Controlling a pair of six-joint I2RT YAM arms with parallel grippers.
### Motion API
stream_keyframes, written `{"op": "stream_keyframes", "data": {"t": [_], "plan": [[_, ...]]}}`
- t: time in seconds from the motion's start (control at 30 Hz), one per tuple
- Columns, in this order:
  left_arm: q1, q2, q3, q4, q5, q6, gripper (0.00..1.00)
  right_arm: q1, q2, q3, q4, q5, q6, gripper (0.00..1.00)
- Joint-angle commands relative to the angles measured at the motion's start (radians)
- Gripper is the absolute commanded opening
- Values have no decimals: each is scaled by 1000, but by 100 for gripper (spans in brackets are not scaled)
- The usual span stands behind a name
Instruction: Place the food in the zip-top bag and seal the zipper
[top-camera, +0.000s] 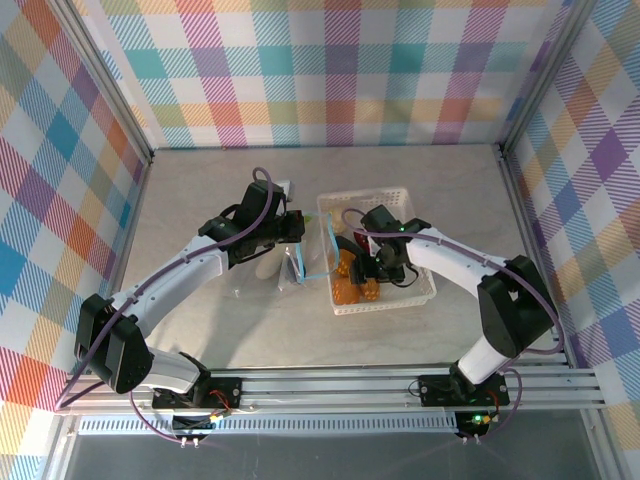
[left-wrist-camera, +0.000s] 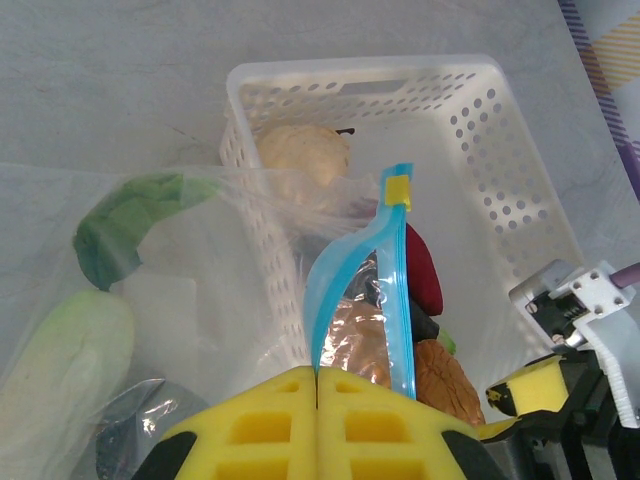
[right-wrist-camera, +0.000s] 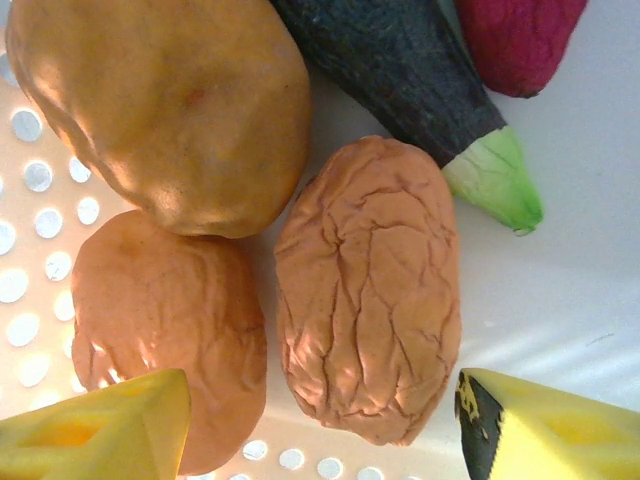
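My left gripper (left-wrist-camera: 318, 378) (top-camera: 293, 232) is shut on the zipper (left-wrist-camera: 395, 290), pinching one light-blue lip so the mouth of the zip-top bag (left-wrist-camera: 190, 310) (top-camera: 255, 280) gapes toward the basket. A white radish (left-wrist-camera: 60, 350) with green leaves shows through the bag's plastic. Inside the white basket (left-wrist-camera: 400, 90) (top-camera: 420, 290), my right gripper (right-wrist-camera: 322, 400) (top-camera: 378, 268) is open. Its yellow fingers (right-wrist-camera: 100, 430) straddle a wrinkled tan bread piece (right-wrist-camera: 370, 290) without touching it. Around it lie another tan piece (right-wrist-camera: 160, 320), a golden bread piece (right-wrist-camera: 170, 100), the dark eggplant (right-wrist-camera: 400, 70) and a red piece (right-wrist-camera: 520, 40).
The basket stands just right of the bag, its left wall against the bag's mouth. A pale tan piece (left-wrist-camera: 305, 150) lies at its far end. Bare tabletop (top-camera: 200, 190) stretches behind and to the left; checked walls enclose the table.
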Motion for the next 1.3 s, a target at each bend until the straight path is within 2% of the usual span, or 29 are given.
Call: {"op": "stream_keyframes", "data": {"t": [0.0,1.27], "plan": [[13,-20,11,-9,7,10,1,5,27,-1,8,-18,17,72],[17,27,48,-3,32,25,1,6,-37,26,-41,22,5,73]]}}
